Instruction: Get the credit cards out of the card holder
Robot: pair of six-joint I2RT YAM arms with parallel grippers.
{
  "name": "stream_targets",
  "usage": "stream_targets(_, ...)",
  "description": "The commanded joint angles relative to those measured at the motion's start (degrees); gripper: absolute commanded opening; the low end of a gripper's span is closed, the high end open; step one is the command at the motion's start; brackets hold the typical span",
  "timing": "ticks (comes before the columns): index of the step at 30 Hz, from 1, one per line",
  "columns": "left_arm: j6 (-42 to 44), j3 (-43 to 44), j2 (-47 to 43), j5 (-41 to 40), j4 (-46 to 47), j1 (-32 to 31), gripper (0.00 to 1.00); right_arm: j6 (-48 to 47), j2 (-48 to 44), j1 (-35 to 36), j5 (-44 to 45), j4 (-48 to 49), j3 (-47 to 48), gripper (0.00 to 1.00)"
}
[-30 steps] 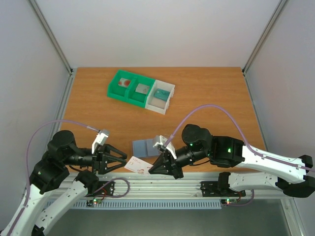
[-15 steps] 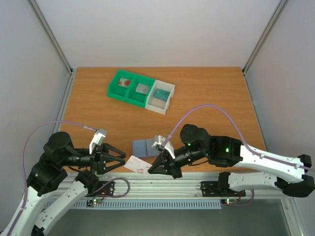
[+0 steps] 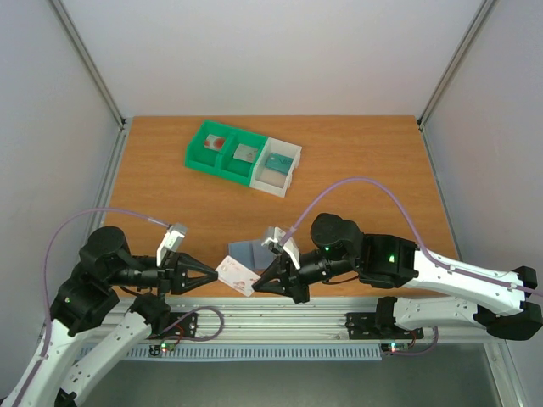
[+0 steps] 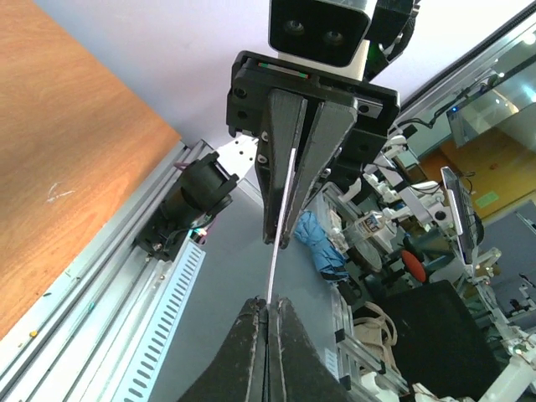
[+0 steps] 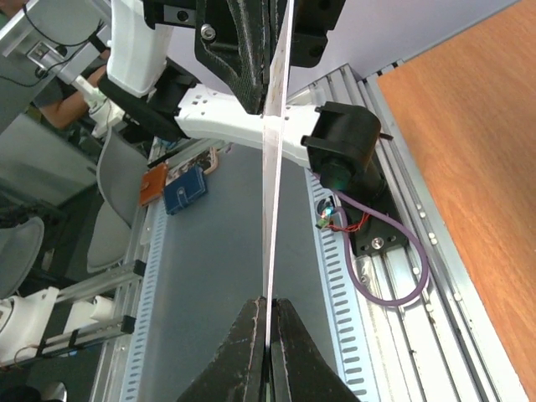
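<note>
Fingers of left gripper (image 3: 212, 275) clenched on left end of white credit card (image 3: 237, 275). Right gripper (image 3: 257, 287) clenched on right end of same card. Card off table (image 3: 356, 170), edge-on in both wrist views, long axis running left-right between grippers. Card holder (image 3: 249, 252) flat on table, just far of card, nearer right arm. Second card not visible. Likely handover: one gripper must release before card goes anywhere.
</note>
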Motion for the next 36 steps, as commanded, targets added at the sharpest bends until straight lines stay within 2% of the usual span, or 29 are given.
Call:
stream_targets(1,1.94,0.09,0.20,-2.83,-0.38,-0.07,0.00,0.73,0.27,0.07,2.05,1.38,1.78,0.01)
stream_targets(2,2.61,0.30,0.35,-4.31,-1.12,-0.02,0.00,0.77,0.08,0.07,3.27,1.08,1.65,0.03)
stream_targets(4,3.62,0.96,0.70,-8.05,-2.74,-0.02,0.00,1.07,-1.03,0.07,7.96,0.88,0.93,0.13)
stream_targets(5,4.07,1.19,0.89,-10.46,-3.45,-0.02,0.00,1.08,-2.00,0.03,10.49,1.10,0.10,0.21)
stream_targets(6,4.18,1.25,1.06,-12.65,-3.81,-0.06,0.00,1.16,-3.19,0.06,13.40,1.29,-0.81,0.32)
stream_targets(9,4.54,1.18,2.48,-19.63,-4.85,-0.03,0.01,1.59,-7.38,0.07,22.04,2.67,-4.03,0.52)
stream_targets(11,4.96,1.45,4.34,-23.32,-4.97,-0.02,0.00,2.10,-9.09,0.07,24.96,3.09,-5.64,0.60)
stream_targets(14,5.17,2.66,8.01,-28.62,-3.73,0.00,0.00,2.51,-10.21,0.07,28.12,2.37,-6.62,0.77)
stream_targets(15,5.11,3.37,9.67,-30.90,-3.35,0.02,0.00,2.50,-10.38,0.07,29.51,1.80,-6.62,0.80)
stream_targets(20,7.18,10.65,21.24,-40.85,-5.31,0.32,0.00,0.98,-9.03,-0.13,42.56,-3.92,-3.64,0.85)
stream_targets(23,8.34,14.37,29.36,-42.47,-3.92,1.43,0.00,1.00,-5.98,-3.37,47.78,-6.43,-0.62,0.86)
stream_targets(26,9.27,17.39,35.87,-42.18,-1.16,4.47,0.00,2.60,-2.66,-8.11,47.16,-6.75,1.18,0.86)
stream_targets(29,7.86,18.99,41.64,-41.58,1.75,10.14,0.00,7.67,0.36,-16.50,44.87,-5.50,0.28,0.85)
stream_targets(33,7.30,19.80,47.71,-39.28,6.83,14.52,0.00,13.21,6.28,-30.07,31.70,0.52,-1.84,0.71)
stream_targets(36,7.15,19.93,51.22,-38.37,9.37,16.86,0.00,16.23,13.56,-34.04,31.77,2.62,-0.57,0.70)
